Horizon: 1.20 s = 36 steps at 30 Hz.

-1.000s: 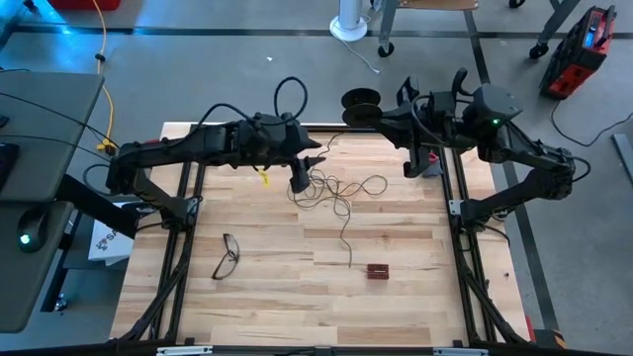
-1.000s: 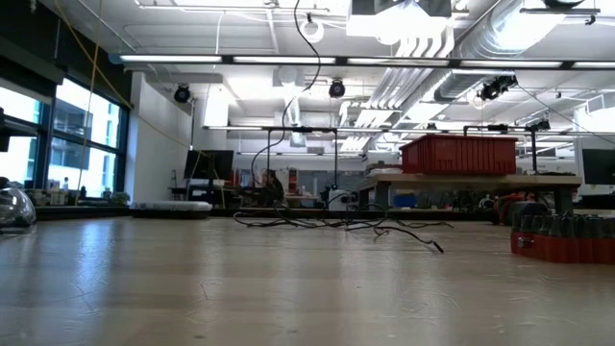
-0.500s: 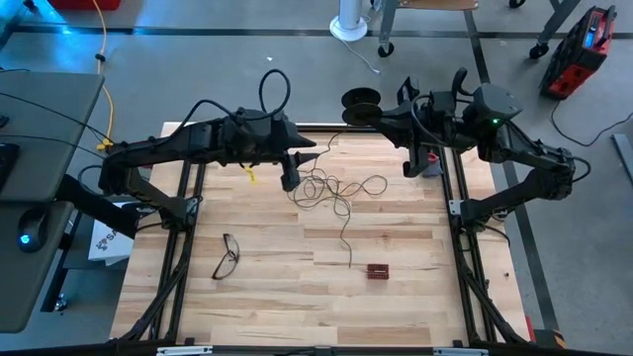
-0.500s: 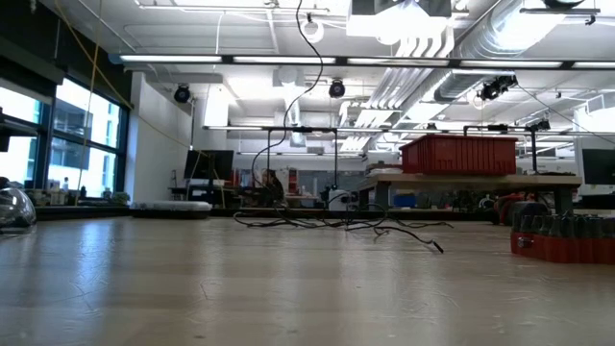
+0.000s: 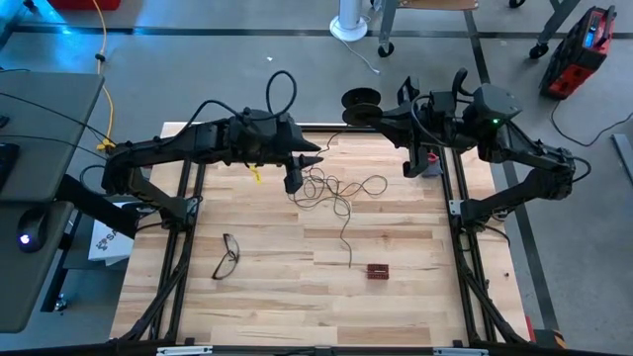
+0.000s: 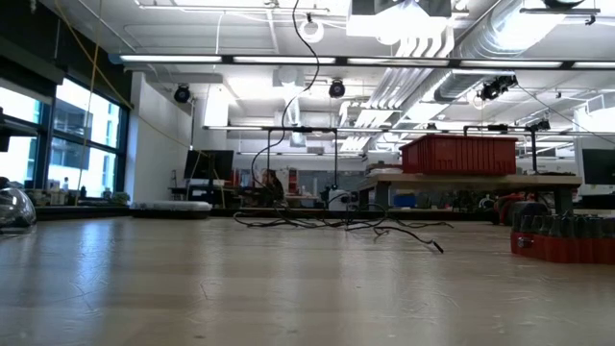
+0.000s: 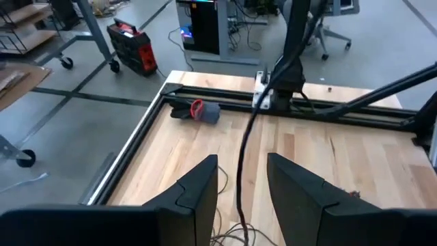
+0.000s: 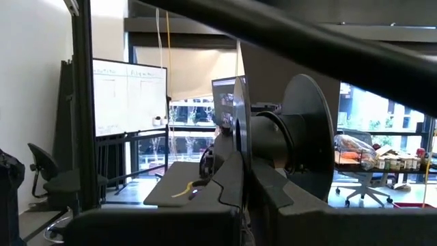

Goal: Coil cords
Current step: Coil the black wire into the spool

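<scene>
The wire (image 5: 336, 193) lies in a loose tangle on the far middle of the table (image 5: 297, 297), one strand trailing toward the near side and ending near a small dark red block (image 5: 379, 271). Another strand runs up off the far edge toward the reel (image 5: 360, 100), which sits past the table's back edge. In the low view the tangle (image 6: 336, 223) shows as thin loops far across the wood.

Compared with half a second ago, my left gripper (image 5: 294, 179) has shifted slightly right, toward the tangle; a second ago it was about where it is now (small back-and-forth). The wire pile, the eyeglasses (image 5: 226, 256) and my right arm look unchanged.

My left gripper hangs at the left edge of the tangle. In the left wrist view its fingers (image 7: 198, 188) stand apart with a dark strand (image 7: 243, 164) running up between them; I can't tell if they pinch it.

My right gripper (image 5: 384, 116) is closed on the reel; in the right wrist view the reel (image 8: 300, 147) sits right at my fingers (image 8: 235, 181).

A whiteboard (image 8: 130, 96) shows behind the reel; its writing is too faint to read.
</scene>
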{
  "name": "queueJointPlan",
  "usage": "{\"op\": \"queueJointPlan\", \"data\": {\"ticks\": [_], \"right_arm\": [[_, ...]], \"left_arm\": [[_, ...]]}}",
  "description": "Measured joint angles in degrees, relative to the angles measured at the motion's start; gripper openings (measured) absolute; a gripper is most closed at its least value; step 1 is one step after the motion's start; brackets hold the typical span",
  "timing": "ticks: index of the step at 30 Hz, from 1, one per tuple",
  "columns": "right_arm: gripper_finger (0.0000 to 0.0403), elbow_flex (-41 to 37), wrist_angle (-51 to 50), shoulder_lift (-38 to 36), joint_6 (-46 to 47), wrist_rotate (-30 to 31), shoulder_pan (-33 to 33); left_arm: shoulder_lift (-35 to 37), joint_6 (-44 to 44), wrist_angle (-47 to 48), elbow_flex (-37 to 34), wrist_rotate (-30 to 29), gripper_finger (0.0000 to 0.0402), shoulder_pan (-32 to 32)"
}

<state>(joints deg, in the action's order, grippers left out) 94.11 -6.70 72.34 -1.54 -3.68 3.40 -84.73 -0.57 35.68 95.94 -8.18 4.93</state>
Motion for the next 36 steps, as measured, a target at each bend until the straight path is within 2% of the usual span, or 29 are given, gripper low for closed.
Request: {"op": "queueJointPlan", "data": {"ticks": [12,20,24,28,31,36], "right_arm": [[0.0000,0.0,-0.3,0.0,0.0,0.0,0.0],[0.0000,0.0,-0.3,0.0,0.2,0.0,0.0],[0.0000,0.0,-0.3,0.0,0.4,-0.3,0.0],[0.0000,0.0,0.6,0.4,3.5,-7.5,0.0],[0.0000,0.1,0.7,1.7,6.8,-10.2,0.0],[0.0000,0.1,0.1,4.2,11.1,-19.3,-0.7]], "left_arm": [[-0.1,-0.2,0.1,0.0,0.1,0.0049,0.0],[-0.1,-0.2,0.1,0.0,0.1,0.0034,0.0],[-0.1,-0.4,0.1,0.0,0.0,0.0006,0.0],[-0.4,0.1,-0.8,0.0,1.5,0.0002,0.8],[-1.0,0.0,-4.7,0.0,5.9,0.0001,2.2],[-1.5,0.1,-9.4,0.0,13.0,0.0001,3.6]]}}
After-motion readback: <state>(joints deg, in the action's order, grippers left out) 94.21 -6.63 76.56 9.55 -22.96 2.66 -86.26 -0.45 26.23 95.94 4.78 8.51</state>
